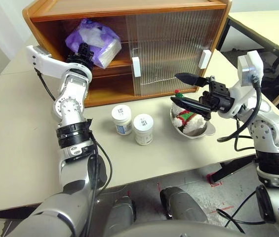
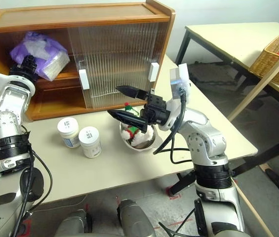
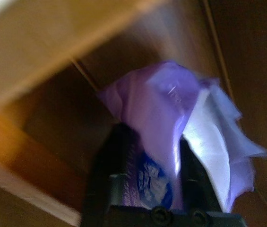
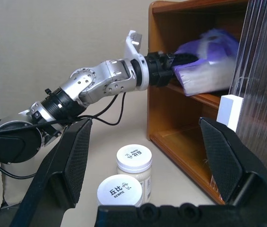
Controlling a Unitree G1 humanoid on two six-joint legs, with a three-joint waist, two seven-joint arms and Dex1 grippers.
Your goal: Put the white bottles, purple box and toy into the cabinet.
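Left gripper (image 4: 183, 59): I have it reached into the open left side of the cabinet, at the upper compartment. In the left wrist view its two black fingers (image 3: 106, 163) sit either side of the purple box; I cannot tell whether the jaws are pressing on it or have slackened.
Purple box (image 1: 92, 39): on the middle shelf, upper left compartment, crumpled, one white end facing out toward me.
Right gripper (image 1: 187, 90): I see it above the bench in front of the cabinet's sliding doors, jaws spread wide and holding nothing.
Toy (image 1: 185, 118): lying in a shallow metal dish (image 1: 201, 132) on the bench, just under the right gripper, red and green scarf showing.
White bottles (image 1: 122, 120): two standing upright side by side on the bench, in front of the cabinet's open section, between my two arms; the second one (image 1: 143, 129) is nearer me.
Cabinet (image 1: 129, 10): orange-brown wood on the bench, ribbed translucent doors (image 1: 171, 49) covering its right part, left part open.
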